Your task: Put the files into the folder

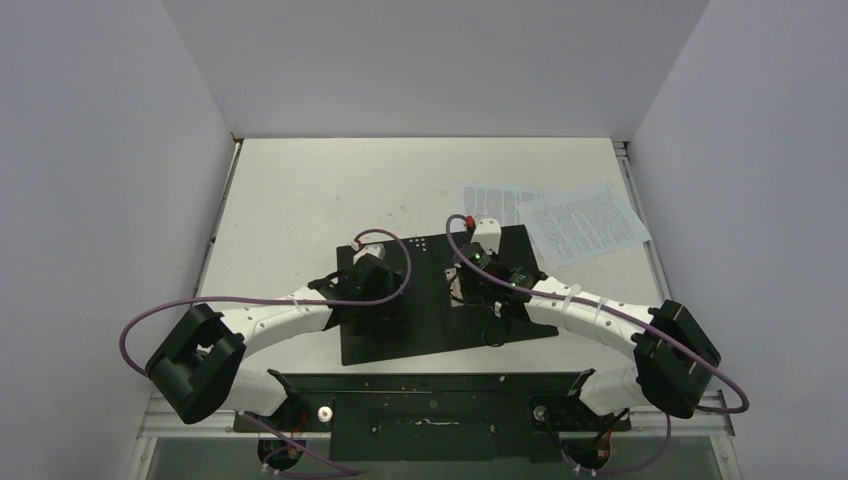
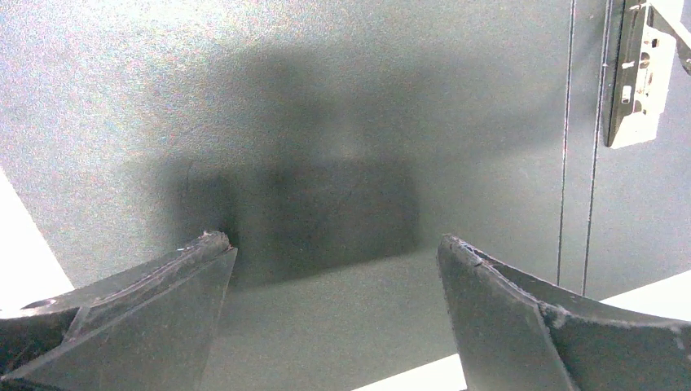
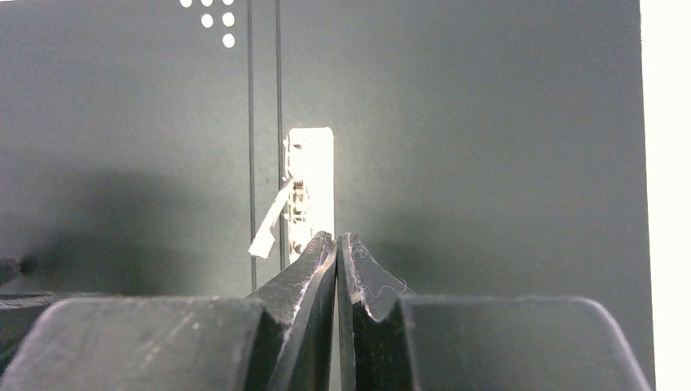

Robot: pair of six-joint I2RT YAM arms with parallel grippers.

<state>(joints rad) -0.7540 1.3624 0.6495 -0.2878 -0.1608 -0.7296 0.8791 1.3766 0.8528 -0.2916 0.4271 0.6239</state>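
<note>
Room: plain grey walls (image 1: 100, 150) close in on the left, the far side and the right.
Bench (image 1: 300, 200): pale, matte and lightly scuffed. A dark mounting plate (image 1: 430, 395) runs along the near edge under the arm bases.
Left claw (image 2: 334, 248): fingers wide apart and holding nothing, low over the folder's left half.
Folder (image 1: 430, 320): lies open and flat mid-bench, black inside facing up. There are white dots (image 3: 208, 16) near its far edge, two thin spine lines down the middle, and a white fitting (image 3: 310, 191) just right of those lines.
Right claw (image 3: 336, 240): fingers pressed together with nothing seen between them, tips just short of the white fitting.
Files (image 1: 585, 222): two printed sheets overlap flat on the bench, beyond the folder's far right corner. The right-hand sheet is skewed and reaches close to the bench's right edge. Neither claw touches them.
Open room: the widest stretch of bench lies beyond and left of the folder. On the right, only a narrow strip lies between folder and wall.
</note>
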